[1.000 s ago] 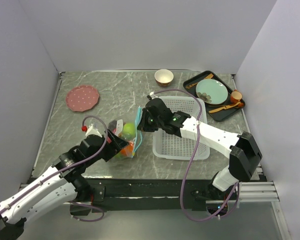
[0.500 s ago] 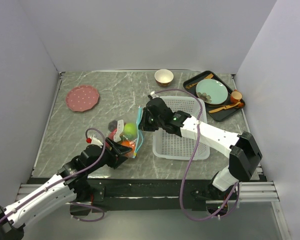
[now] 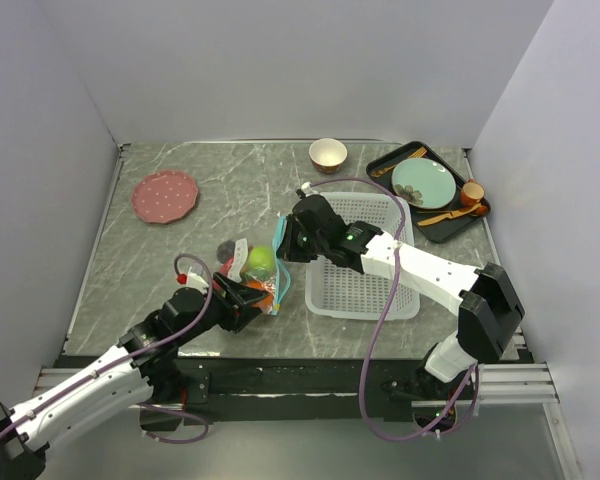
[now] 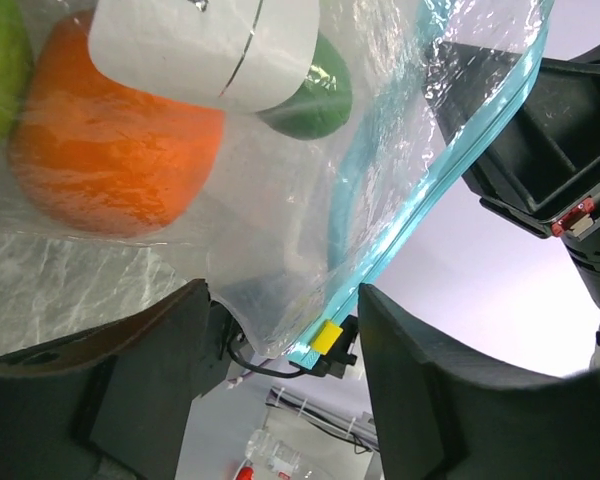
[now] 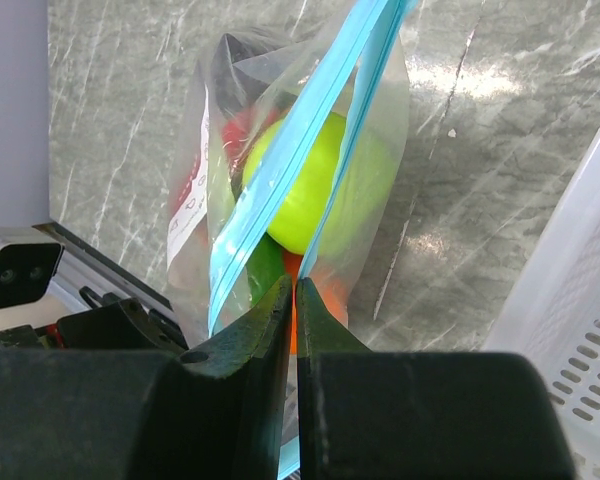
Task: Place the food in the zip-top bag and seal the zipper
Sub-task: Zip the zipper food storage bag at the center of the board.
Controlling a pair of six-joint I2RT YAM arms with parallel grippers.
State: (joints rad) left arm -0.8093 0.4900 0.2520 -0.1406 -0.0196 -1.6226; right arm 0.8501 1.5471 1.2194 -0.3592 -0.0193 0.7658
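Zip-top bag [image 3: 252, 275] is near the front middle of the table [image 3: 210, 180], just left of the white basket [image 3: 365, 290], held between my two arms. I can't tell if its lower end touches the table. It is clear, crinkly soft plastic, full and bulging. The teal-blue zipper [image 5: 305, 130] runs as a thin flat strip along the edge facing the basket.

Through the plastic I see a round green apple [image 5: 330, 190], a matte orange [image 4: 110, 160] and a dark green pepper [image 4: 315, 95]. A dark brown piece [image 5: 235, 65] sits at the far end. A white label [image 4: 205, 50] lies flat on the bag wall over the orange.

Right gripper [image 5: 293, 285] has its fingers pinched nearly together, with the zipper strip running into the slit between them. It grips at the bag's far, basket-side edge, and the basket wall is close beside it.

Left gripper [image 4: 285, 300] is part open at the near end. The bag's lower corner hangs between the two black fingers, and neither finger presses it. The right arm's black gripper shows beyond the zipper at the upper right of the left wrist camera.

Basket is perforated white plastic and rectangular. Well apart at the far left is a pink plate [image 3: 165, 195]. A small bowl [image 3: 328, 154] stands at the far middle. A black tray [image 3: 435, 232] at the far right holds a teal plate [image 3: 423, 182]. Table is grey marble-patterned.
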